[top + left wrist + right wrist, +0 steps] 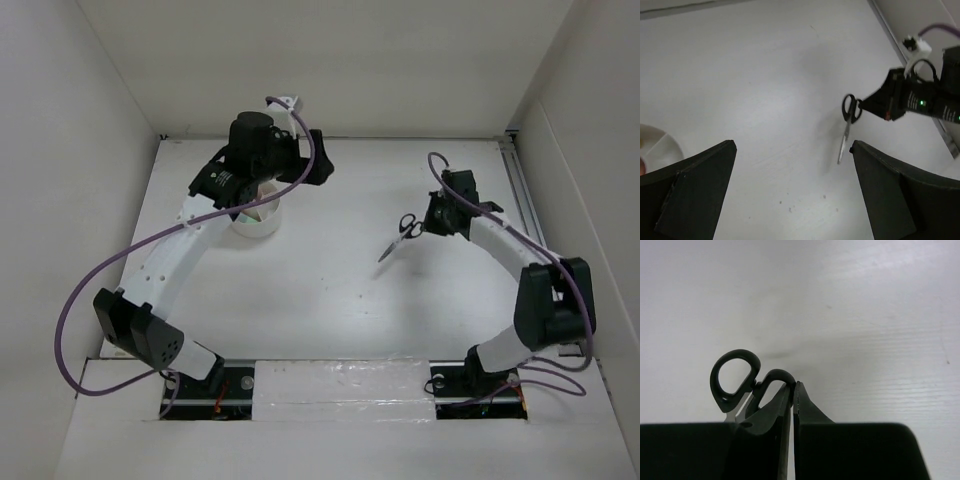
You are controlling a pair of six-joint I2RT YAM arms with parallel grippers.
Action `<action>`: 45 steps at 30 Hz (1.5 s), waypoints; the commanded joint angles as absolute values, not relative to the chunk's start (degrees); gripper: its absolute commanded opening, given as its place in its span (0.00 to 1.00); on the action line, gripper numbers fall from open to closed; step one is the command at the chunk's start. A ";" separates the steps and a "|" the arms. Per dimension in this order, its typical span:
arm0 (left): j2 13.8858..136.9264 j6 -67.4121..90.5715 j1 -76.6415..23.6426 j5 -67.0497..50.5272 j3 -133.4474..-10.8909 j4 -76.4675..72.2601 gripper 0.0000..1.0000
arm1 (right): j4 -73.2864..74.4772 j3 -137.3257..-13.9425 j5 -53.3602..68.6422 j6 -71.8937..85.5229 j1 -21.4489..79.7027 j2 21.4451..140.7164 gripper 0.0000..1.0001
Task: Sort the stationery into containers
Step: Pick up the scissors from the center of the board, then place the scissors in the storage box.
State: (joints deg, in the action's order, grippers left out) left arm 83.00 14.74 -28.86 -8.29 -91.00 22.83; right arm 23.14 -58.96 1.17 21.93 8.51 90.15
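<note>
Black right hand point(794, 386) tight on scissors point(737, 355)

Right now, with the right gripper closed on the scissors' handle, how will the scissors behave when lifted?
The scissors look rigid, so no flopping. The right gripper pinches only one handle loop's edge, so the blades will probably hang and swing. Smooth plastic may slip.

This looks like a robotics lab test cell: a matte white table point(330, 300) boxed in by plain white panels point(60, 150) at 9, 12 and 3 o'clock, with a left arm point(175, 255) and right arm point(500, 245) (each trailing a purple cable point(60, 325)) bolted down at 6 o'clock.
</note>
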 commanded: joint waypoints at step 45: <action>86.84 11.25 -29.09 -39.55 -89.21 14.76 0.48 | 12.92 -79.28 -6.85 23.20 41.31 72.86 0.00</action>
